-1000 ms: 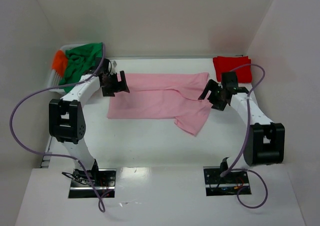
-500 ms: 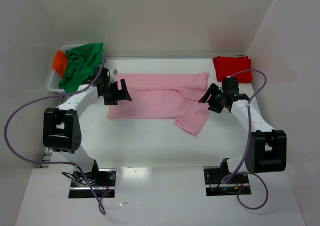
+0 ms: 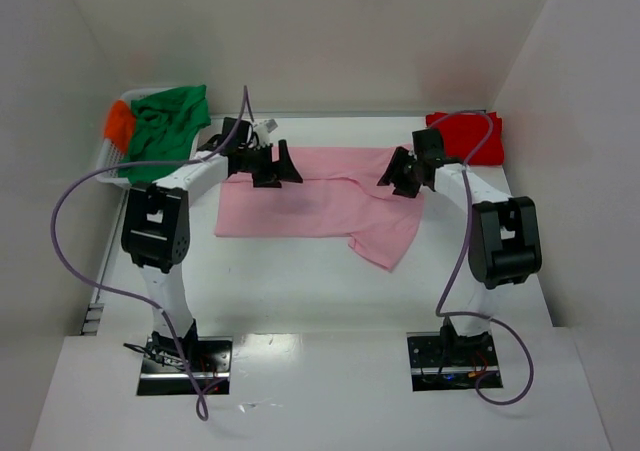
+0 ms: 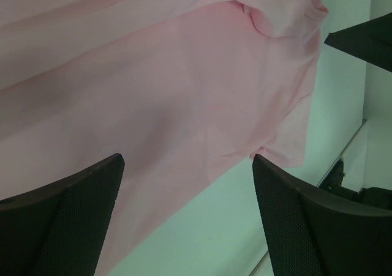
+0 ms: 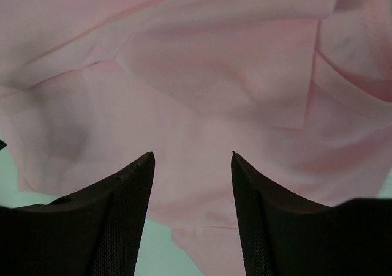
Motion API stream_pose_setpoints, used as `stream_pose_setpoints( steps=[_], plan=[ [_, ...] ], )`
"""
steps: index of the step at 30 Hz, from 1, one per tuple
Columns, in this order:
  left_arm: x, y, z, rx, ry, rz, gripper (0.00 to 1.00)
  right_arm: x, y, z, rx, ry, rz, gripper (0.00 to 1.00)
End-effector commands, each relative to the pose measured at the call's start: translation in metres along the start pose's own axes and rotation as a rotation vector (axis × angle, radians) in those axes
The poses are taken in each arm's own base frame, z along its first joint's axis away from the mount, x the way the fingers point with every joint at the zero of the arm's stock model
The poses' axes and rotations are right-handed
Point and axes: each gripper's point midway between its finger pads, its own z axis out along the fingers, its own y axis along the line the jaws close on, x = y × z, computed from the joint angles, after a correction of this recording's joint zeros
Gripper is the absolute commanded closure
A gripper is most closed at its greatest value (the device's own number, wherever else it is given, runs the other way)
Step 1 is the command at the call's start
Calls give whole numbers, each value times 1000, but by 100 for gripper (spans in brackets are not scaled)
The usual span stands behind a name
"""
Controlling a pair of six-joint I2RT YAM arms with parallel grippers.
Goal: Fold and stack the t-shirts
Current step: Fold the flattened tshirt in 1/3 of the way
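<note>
The light pink t-shirt (image 3: 310, 203) lies spread across the middle of the table, with one end folded down at the lower right. My left gripper (image 3: 287, 169) hovers over its upper left part, jaws wide open and empty. In the left wrist view the pink t-shirt (image 4: 184, 74) fills the space below the left gripper (image 4: 187, 158). My right gripper (image 3: 396, 177) is over the shirt's upper right corner, jaws partly apart. In the right wrist view wrinkled pink cloth (image 5: 214, 62) lies under the right gripper (image 5: 191, 153), not pinched. The red t-shirt (image 3: 465, 136) lies folded at the back right.
A white basket (image 3: 106, 159) at the back left holds the green t-shirt (image 3: 165, 123) and the orange t-shirt (image 3: 118, 121). White walls close in the left, back and right sides. Purple cables loop from both arms. Bare table (image 3: 300, 281) lies in front of the pink shirt.
Both arms swung inward, so both grippers now sit over the pink shirt's far edge. The right jaws have narrowed; the left jaws stayed wide.
</note>
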Motion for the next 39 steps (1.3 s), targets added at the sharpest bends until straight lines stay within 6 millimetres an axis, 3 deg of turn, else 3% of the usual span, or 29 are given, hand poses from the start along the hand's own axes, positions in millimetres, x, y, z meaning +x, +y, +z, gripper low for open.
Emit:
stream_pose_setpoints(
  steps=[1,2,3,6,9,14,20,29,34,36,37,39],
  plan=[
    [-28,-13,20,81,-46,29,8,-14,21,11,-27,-37,-63,41],
    [-33,-6,25,53,-58,28,8,-9,32,17,-44,-28,-86,41],
    [-36,1,29,27,-67,25,8,-2,30,25,-29,-11,-91,41],
    [-44,5,30,0,-89,43,8,10,48,39,-28,2,-136,41],
    [-46,10,29,-7,-88,32,8,21,42,54,8,41,-141,41],
    [-47,26,22,-29,-92,21,8,13,43,65,43,19,-149,44],
    [-45,36,16,-42,-95,11,8,-11,38,75,123,-43,-162,48],
    [-46,49,10,-61,-99,-17,8,-23,37,83,163,-58,-180,52],
    [-48,53,7,-65,-104,-13,8,-17,34,89,169,-34,-180,53],
    [-48,53,7,-65,-104,-13,8,-23,40,87,151,-59,-171,66],
    [-45,52,7,-59,-94,-18,8,-24,40,86,151,-59,-171,66],
    [-45,58,7,-66,-93,-29,8,-24,40,86,151,-59,-171,80]
  ],
)
